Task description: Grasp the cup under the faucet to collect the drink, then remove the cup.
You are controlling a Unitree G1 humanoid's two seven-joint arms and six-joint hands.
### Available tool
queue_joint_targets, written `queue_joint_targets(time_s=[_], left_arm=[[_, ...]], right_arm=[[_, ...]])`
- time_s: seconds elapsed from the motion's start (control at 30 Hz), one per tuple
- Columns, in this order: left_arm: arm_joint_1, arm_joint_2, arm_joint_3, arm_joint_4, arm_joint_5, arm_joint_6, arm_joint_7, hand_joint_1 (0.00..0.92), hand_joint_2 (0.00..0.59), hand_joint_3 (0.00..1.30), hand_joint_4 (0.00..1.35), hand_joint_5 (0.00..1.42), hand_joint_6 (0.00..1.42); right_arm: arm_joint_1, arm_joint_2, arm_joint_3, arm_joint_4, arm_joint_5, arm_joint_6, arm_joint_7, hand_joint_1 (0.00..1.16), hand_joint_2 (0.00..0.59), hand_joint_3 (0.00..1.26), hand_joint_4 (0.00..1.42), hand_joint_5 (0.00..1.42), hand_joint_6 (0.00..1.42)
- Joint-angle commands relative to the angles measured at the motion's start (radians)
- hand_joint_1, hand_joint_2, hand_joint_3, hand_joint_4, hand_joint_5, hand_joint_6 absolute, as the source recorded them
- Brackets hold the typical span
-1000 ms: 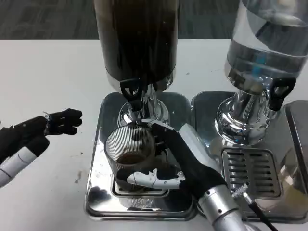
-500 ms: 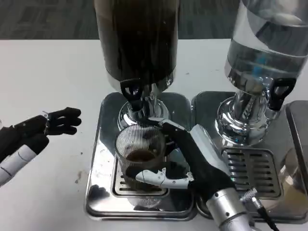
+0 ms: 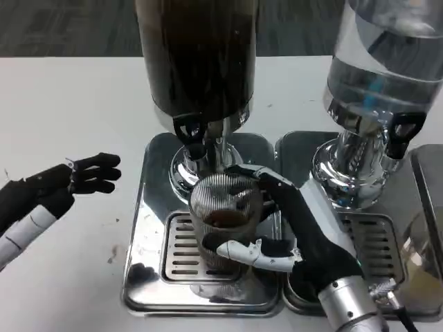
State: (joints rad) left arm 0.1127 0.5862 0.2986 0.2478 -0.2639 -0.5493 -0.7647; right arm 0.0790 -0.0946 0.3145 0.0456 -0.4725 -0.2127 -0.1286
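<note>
A white table (image 3: 62,111) seen from above holds two drink dispensers side by side, each on a shiny metal drip tray; the left dispenser (image 3: 197,55) is a clear tank full of a very dark brown drink, standing on a chrome stem with a black faucet (image 3: 188,131) at its front; the right dispenser (image 3: 384,62) is a clear tank of colourless liquid, with its own black tap (image 3: 405,131) on the right side of its stem; a ribbed, see-through cup (image 3: 225,221) stands over the slotted grate of the left tray (image 3: 149,228), a little right of and nearer than the faucet rather than directly beneath it; inside the cup lies a shallow layer of dark brown drink, filling only a small part of it; the right hand (image 3: 294,232) reaches in from the lower right and grasps the cup, its thumb crossing the cup's near side low down and its fingers (image 3: 252,173) wrapped around the far, right side near the rim; the left hand (image 3: 59,183) hovers above the bare table well to the left of the tray, grasping nothing, its dark fingers loosely extended and pointing right toward the dispenser; the right tray (image 3: 370,242) also has a slotted grate.
</note>
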Motion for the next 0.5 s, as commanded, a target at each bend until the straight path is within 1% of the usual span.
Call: queue_joint_targets(time_s=[0.03,0.3,0.43,0.5], left_arm=[[-0.018,0.015,-0.009,0.020,0.002,-0.006,-0.010,0.000,0.125,0.25,0.25,0.28,0.21],[-0.025,0.014,-0.015,0.026,0.000,-0.012,-0.016,0.000,0.127,0.25,0.25,0.28,0.21],[-0.020,0.012,-0.014,0.020,-0.003,-0.020,-0.018,0.000,0.133,0.25,0.25,0.28,0.21],[-0.014,0.011,-0.014,0.014,0.001,-0.033,-0.016,0.000,0.147,0.25,0.25,0.28,0.21]], right_arm=[[0.022,0.000,-0.021,-0.073,0.018,0.001,-0.001,0.77,0.212,0.38,0.47,0.57,0.60],[0.088,-0.016,-0.053,-0.186,0.023,0.028,0.020,0.77,0.212,0.39,0.48,0.58,0.61],[0.119,-0.023,-0.066,-0.225,0.042,0.036,0.038,0.77,0.216,0.39,0.49,0.58,0.62],[0.129,-0.024,-0.067,-0.242,0.046,0.038,0.044,0.77,0.218,0.39,0.49,0.58,0.63]])
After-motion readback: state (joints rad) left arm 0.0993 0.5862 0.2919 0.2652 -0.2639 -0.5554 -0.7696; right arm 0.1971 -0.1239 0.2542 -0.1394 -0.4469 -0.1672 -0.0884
